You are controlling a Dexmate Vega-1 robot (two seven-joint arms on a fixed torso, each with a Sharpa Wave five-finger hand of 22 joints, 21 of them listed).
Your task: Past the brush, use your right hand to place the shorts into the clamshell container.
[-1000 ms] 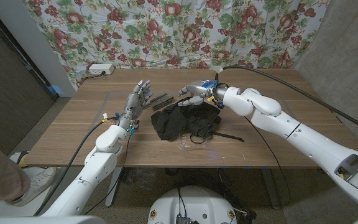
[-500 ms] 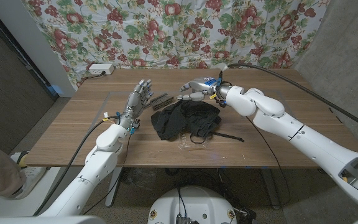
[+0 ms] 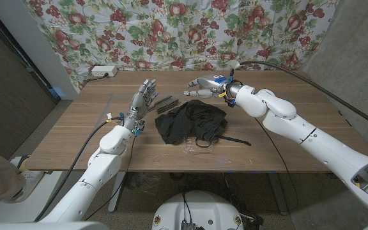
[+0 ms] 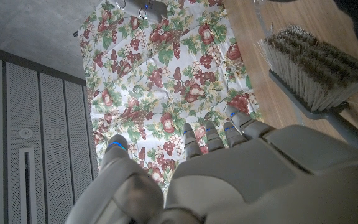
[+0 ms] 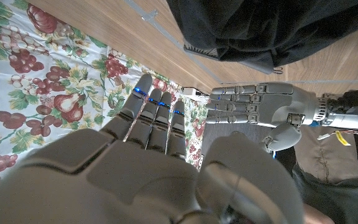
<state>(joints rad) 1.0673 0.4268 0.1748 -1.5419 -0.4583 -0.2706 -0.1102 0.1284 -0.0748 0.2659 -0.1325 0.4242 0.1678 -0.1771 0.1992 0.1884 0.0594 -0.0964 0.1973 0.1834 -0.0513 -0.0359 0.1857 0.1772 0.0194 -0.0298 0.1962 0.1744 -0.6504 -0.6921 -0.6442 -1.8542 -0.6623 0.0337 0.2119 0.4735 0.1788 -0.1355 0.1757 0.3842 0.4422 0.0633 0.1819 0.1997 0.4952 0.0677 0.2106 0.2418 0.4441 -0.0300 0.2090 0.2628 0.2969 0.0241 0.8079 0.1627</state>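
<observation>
Shorts heaped over the clamshell container, right hand empty

Right hand (image 3: 204, 85), fingers spread, hovers at 12 o'clock of the shorts (image 3: 190, 122); soft, light cloth, likely best gripped at a bunched fold.

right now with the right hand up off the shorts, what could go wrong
The shorts lie heaped over the clear container, part spilling onto the table, so the lid may not shut on them. The right hand is open and holds nothing, so tucking them in means a fresh grasp. The brush lies close beside the shorts, and a reach there could knock it.
</observation>
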